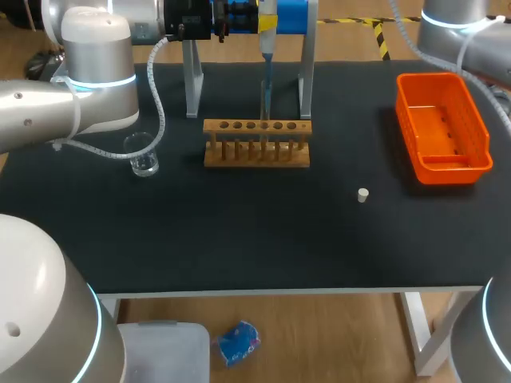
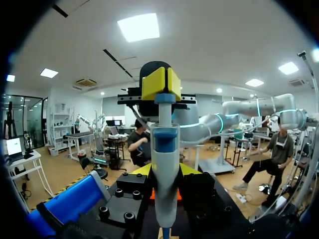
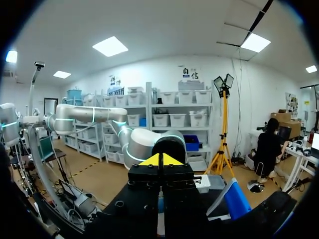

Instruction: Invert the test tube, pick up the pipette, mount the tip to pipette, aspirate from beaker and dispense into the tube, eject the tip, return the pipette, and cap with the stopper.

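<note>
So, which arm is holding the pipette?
Left. The left gripper holds the pipette over the test tube rack. The right gripper is shut and does not show in the head view at all.

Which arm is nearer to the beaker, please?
Left. The left arm passes just beside the beaker on the table's left side, while the right arm is at the far right corner, beyond the bin.
</note>
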Controlling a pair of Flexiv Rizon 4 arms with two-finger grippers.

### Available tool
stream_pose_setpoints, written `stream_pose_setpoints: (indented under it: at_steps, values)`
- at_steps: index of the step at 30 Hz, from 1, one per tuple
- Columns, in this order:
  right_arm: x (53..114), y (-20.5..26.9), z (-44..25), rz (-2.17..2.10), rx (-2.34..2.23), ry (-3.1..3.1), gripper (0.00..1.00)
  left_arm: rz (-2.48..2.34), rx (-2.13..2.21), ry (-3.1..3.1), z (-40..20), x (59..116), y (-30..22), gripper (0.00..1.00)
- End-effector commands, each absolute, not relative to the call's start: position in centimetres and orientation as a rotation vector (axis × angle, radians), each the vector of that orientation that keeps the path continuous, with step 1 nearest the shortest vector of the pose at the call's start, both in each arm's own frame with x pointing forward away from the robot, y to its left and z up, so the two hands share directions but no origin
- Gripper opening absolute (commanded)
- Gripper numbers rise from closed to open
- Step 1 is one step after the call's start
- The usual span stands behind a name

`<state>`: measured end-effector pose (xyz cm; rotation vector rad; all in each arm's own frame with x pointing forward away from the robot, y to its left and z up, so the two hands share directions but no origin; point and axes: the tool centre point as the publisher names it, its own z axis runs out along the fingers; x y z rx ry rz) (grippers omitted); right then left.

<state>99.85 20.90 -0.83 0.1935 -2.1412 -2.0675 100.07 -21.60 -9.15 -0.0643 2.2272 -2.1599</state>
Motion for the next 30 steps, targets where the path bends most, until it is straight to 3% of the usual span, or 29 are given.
stream_pose_setpoints:
  at_steps: [1, 30]
  values:
    - [100.4, 21.04, -1.04, -2.056, 0.205, -2.135, 0.0, -2.159, -0.067, 2.222, -9.16, 100.04, -21.67, 0.0]
    - [99.9, 20.67, -2.02, -2.05, 0.17, -2.13, 0.0, -2.159, -0.067, 2.222, -9.16, 100.04, -21.67, 0.0]
